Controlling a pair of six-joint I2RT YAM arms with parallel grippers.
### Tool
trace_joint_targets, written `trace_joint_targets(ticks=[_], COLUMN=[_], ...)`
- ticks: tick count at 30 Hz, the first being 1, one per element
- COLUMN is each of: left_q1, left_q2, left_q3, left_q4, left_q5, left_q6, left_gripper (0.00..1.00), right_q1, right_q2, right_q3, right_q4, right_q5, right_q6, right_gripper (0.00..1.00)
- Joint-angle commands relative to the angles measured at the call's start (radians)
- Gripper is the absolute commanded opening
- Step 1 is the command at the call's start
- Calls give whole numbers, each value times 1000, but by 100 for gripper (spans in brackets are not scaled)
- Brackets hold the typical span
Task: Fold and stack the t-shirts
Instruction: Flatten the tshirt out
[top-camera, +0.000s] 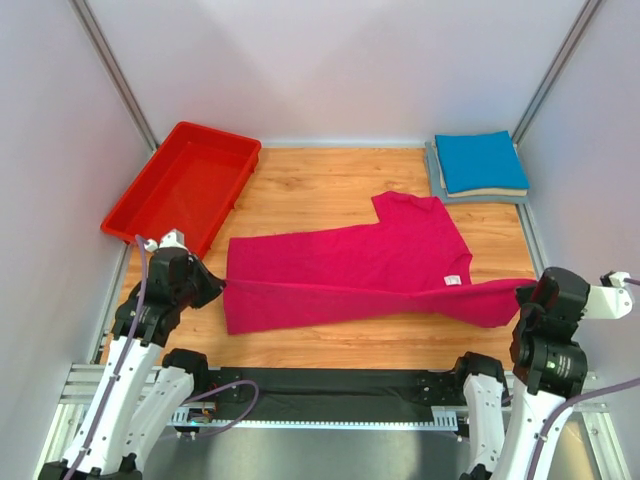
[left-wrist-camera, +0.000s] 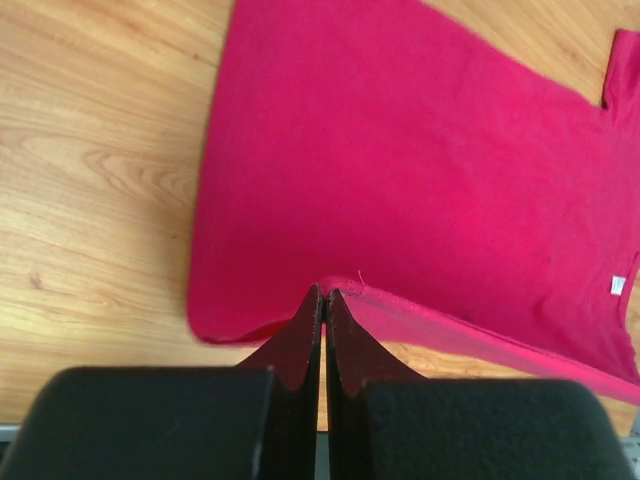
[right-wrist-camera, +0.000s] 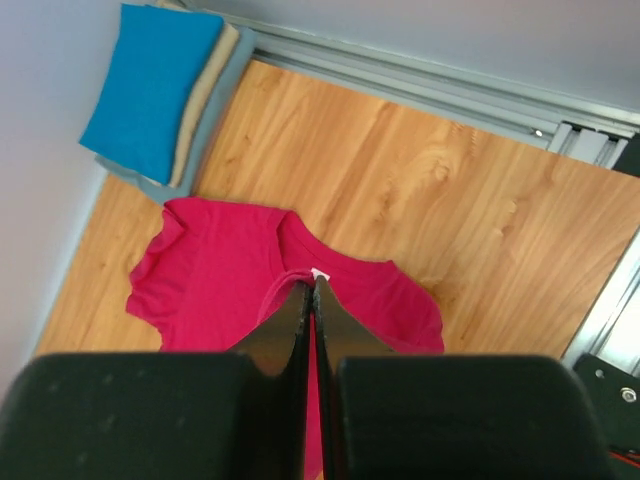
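A large magenta-pink t-shirt (top-camera: 350, 262) lies spread across the wooden table, its near edge raised in a taut line between both grippers. My left gripper (top-camera: 222, 285) is shut on the hem corner (left-wrist-camera: 345, 293), with its tips (left-wrist-camera: 326, 293) pinching the cloth. My right gripper (top-camera: 526, 292) is shut on the near sleeve, tips together (right-wrist-camera: 312, 284). At the back right is a folded stack with a bright blue t-shirt (top-camera: 480, 160) on top, a beige layer (right-wrist-camera: 207, 98) under it and a grey one (top-camera: 437, 178) at the bottom.
A red plastic bin (top-camera: 185, 185) stands at the back left, close to the left arm. White walls with metal rails enclose the table on three sides. Bare wood (top-camera: 320, 190) shows between the bin and the folded stack.
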Motion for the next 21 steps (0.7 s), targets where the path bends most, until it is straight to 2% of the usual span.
trace_joint_targets(ticks=[1,7,10,12,13,15,16,17,19,20,21], left_q1=[6,6,6,6,6,6,6,6,6,6,6], left_q2=[22,42,78,119,137,211,234,277,305,314,328], left_q3=[-9,-26,42,160,212,403,472,616,742,848,897], left_q4=[3,-31,-22,-2,32,43,40,34,26,27,30], left_q5=[-16,-25,-68,-100,-103,-120,-128,-148,-160,-171,-174], left_q6=[-42,-114,-119,-111,-105,-74,-62,-53,-19,-11,-7], left_gripper=[0,0,0,0,0,0,0,0,0,0,0], right_q1=[-2,-1,-1,-1,1,1,1,1,-1,1,1], right_q2=[23,41,90,179,226,365,406,488,556,590,633], right_q3=[-65,-81,-43,11,66,288,368,545,716,887,957], right_q4=[2,47,146,261,289,300,282,266,205,187,171], right_q5=[50,42,-28,-146,-180,-240,-251,-272,-295,-308,-340], right_q6=[42,12,2,-2,-2,-13,-34,-53,-93,-129,-143], right_gripper=[0,0,0,0,0,0,0,0,0,0,0])
